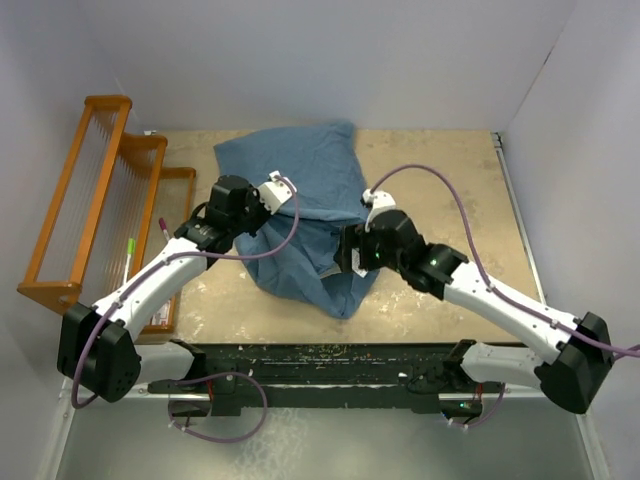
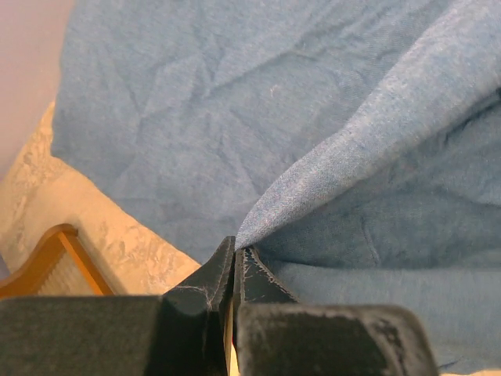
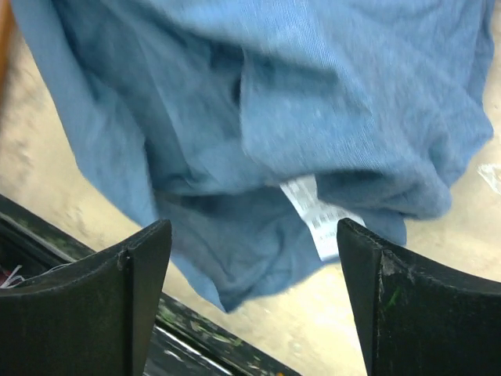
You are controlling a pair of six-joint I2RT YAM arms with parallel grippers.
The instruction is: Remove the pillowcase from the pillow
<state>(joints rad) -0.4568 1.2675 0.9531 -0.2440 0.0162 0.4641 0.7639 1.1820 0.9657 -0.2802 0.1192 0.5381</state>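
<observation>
Pinching a raised ridge of the pillowcase point(image 1: 300, 200) in the left jaws, clamped tight on the thin blue fabric at its left flank and drawing it up into a taut crease. Holding the right jaws spread wide and empty over the near, drooping end of the cloth, gripping nothing. Finding the case rumpled in the middle of the tabletop point(image 1: 440, 180), reaching from the far side down towards the arm bases, with a wooden rack point(image 1: 95, 200) well apart on the left.

Reads as the opening step: anchoring one side of the sack before any stripping. Calls next for closing the right jaws on the near end, ideally at the open hem or on the bulk inside, then pulling the two grips apart so the cloth slides off. Needs a hold on the filling, not on fabric alone, or else risks dragging the whole bundle.

Showing none of the pillow's cream surface in any view; judged to be fully sheathed. Cannot tell where the mouth of the case sits among the folds. Glimpsing a white printed label point(image 3: 317, 215) under the hanging cloth in the right wrist view: possibly the pillow's tag, which would mark the opening, but too blurred to say.
</observation>
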